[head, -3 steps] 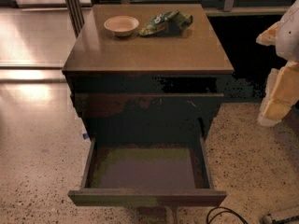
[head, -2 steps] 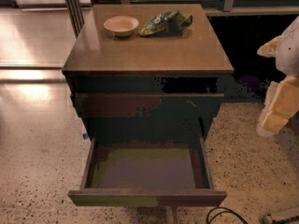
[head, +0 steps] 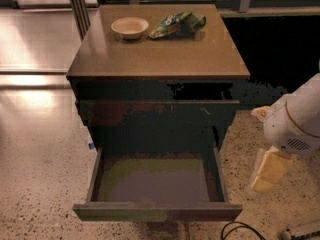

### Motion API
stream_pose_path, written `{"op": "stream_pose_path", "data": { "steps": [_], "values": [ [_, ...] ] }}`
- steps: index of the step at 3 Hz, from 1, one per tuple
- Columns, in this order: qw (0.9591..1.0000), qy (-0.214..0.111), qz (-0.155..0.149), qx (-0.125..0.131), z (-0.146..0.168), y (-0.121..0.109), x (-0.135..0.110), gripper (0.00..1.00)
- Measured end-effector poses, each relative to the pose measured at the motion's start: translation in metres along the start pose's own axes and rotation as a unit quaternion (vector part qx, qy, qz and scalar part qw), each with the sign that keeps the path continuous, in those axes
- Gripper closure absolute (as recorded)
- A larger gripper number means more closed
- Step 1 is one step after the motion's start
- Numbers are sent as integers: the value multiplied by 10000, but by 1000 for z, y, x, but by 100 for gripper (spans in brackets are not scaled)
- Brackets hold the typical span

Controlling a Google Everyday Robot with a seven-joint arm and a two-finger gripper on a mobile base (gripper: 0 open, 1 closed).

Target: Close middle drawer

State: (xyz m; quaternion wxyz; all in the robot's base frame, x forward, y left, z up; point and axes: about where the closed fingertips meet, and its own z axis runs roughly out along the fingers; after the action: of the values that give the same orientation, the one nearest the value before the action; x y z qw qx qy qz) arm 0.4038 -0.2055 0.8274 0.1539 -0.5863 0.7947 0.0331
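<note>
The middle drawer [head: 157,184] of the dark-brown cabinet [head: 160,59] is pulled far out toward me. Its grey-brown inner floor is bare, and its plain front [head: 157,213] is near the bottom edge of the view. Above it the taller top drawer front [head: 157,113] stands slightly proud of the cabinet. My gripper [head: 270,170], pale yellow under the white arm [head: 300,119], hangs to the right of the open drawer. It is level with the drawer's right side wall and apart from it.
A small pale bowl [head: 129,27] and a green snack bag [head: 178,24] lie at the back of the cabinet top. A black cable [head: 240,230] lies on the speckled floor at bottom right. Metal legs [head: 79,9] stand at back left.
My arm and gripper have come down and slightly left, from beside the cabinet's top to beside the open drawer. The drawer has not moved.
</note>
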Motion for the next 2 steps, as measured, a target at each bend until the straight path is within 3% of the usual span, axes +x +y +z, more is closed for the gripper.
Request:
{"op": "stream_pose_path", "data": {
  "steps": [1,2],
  "values": [
    [9991,230,91,-357,57,35,17,0],
    [9991,230,139,-329,57,37,19,0]
  ]
}}
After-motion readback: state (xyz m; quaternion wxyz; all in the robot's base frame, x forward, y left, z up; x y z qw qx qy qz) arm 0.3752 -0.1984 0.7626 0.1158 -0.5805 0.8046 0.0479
